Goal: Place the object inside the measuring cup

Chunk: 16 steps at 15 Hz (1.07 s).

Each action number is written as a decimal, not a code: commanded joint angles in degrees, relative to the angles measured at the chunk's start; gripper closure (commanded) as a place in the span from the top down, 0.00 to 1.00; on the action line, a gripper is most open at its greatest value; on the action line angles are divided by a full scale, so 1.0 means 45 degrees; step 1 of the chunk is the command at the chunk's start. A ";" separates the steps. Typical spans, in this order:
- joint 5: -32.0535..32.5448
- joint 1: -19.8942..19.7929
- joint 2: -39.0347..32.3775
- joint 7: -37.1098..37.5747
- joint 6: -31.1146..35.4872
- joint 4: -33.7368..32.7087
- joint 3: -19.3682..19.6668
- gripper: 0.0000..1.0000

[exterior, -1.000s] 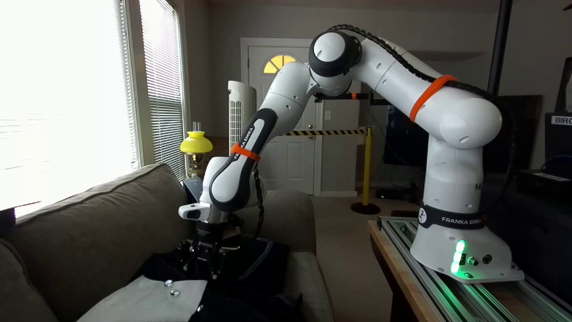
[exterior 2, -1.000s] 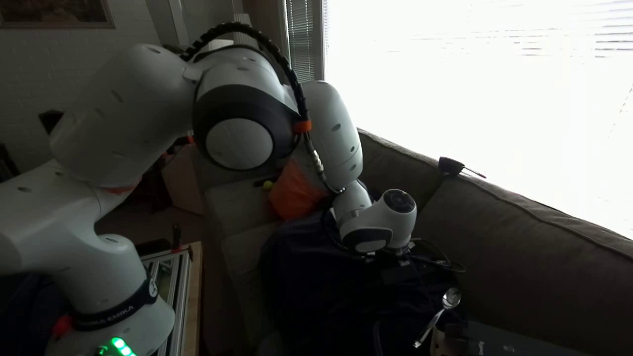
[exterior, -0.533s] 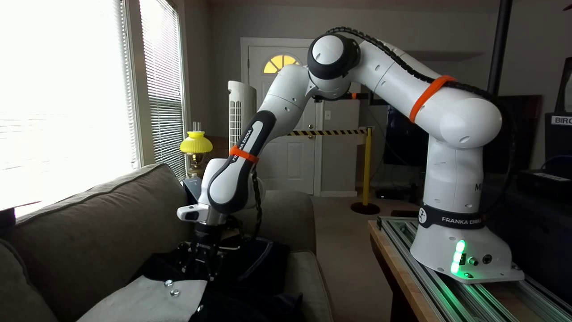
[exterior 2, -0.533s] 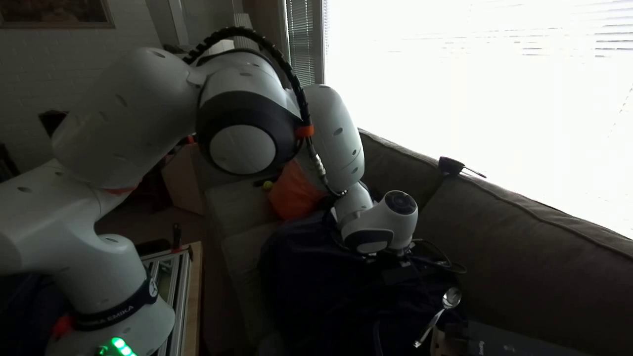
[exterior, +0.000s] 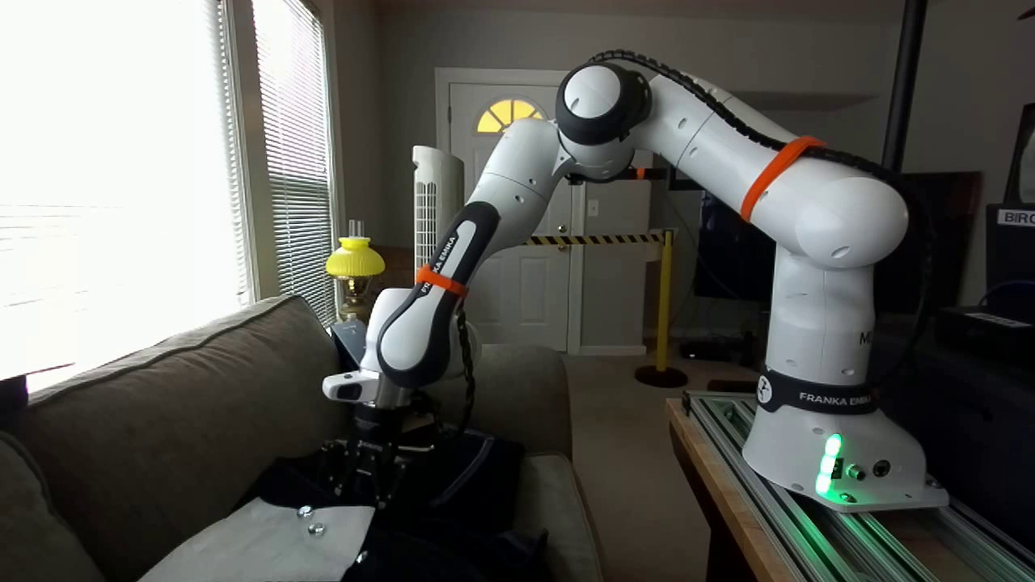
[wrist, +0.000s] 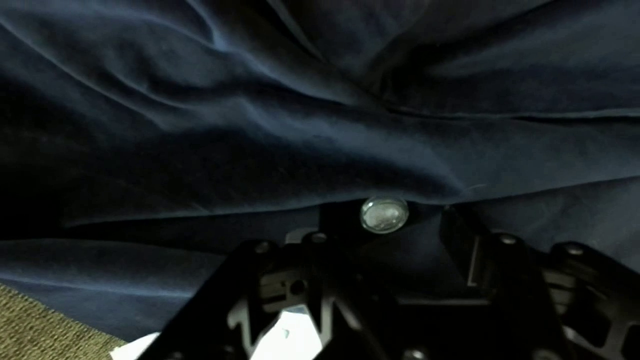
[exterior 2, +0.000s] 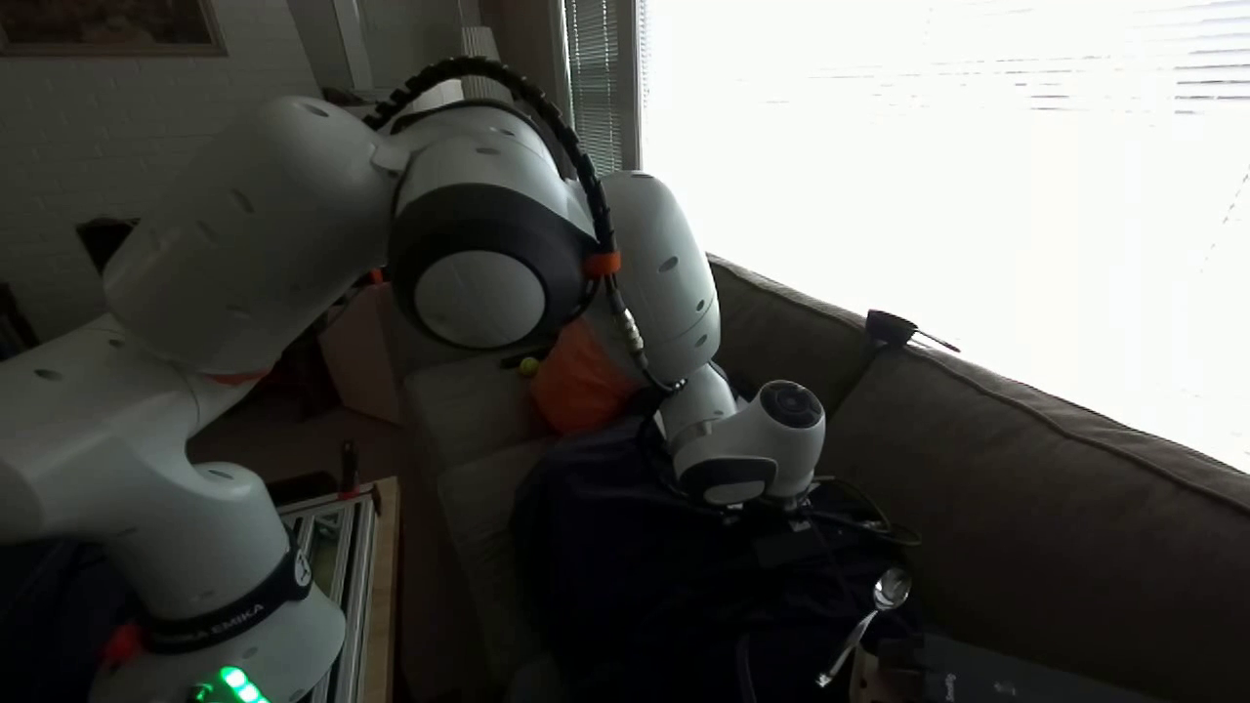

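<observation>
In an exterior view, a bright window (exterior: 121,178) fills the upper left of the frame, and the sofa (exterior: 202,380) stands below it. On a pale sheet (exterior: 259,546) at the lower left, two clear stones (exterior: 316,529) are lying. Just above and to the right of them, the pincer (exterior: 361,495) points downward, near the dark cloth (exterior: 493,485). From there the arm (exterior: 517,174) rises to the top middle and descends to its base on the desk (exterior: 722,487) at the lower right.

In an exterior view, the arm covers the left half and hides the pincer's fingers; farther right, a metal spoon (exterior 2: 867,622) is in the lower part, and the dark measuring cup (exterior 2: 889,328) rests on the sofa back, its handle pointing to the right.

In the wrist view, there is first one finger, then the glass stone (wrist: 384,214) on the dark cloth, a little below the centre, then the opposite finger. The pincer is spread: the stone lies between the fingertips, with a gap visible on both sides.
</observation>
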<state>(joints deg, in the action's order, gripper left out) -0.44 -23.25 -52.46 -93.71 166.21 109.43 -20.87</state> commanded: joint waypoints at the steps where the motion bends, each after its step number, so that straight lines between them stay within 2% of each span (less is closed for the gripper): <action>1: 0.0253 -0.0092 -0.0228 -0.0132 -0.0135 -0.0233 0.0001 0.34; 2: 0.0257 -0.0072 -0.0231 -0.0112 -0.0156 -0.0251 0.0036 0.19; 4: 0.0257 -0.0070 -0.0232 -0.0107 -0.0173 -0.0255 0.0048 0.00; 5: 0.0258 -0.0066 -0.0219 -0.0104 -0.0179 -0.0248 0.0047 0.06; 9: 0.0071 -0.0075 0.0531 0.0219 -0.0622 0.0167 -0.0081 0.06; 11: -0.0101 -0.0272 0.1196 0.0224 -0.1305 0.0395 -0.0449 0.06; 16: -0.1190 0.0754 0.3424 0.2914 -0.2943 0.0508 0.0098 0.06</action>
<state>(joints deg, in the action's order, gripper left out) -2.39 -22.44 -43.99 -86.79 157.61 109.67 -22.21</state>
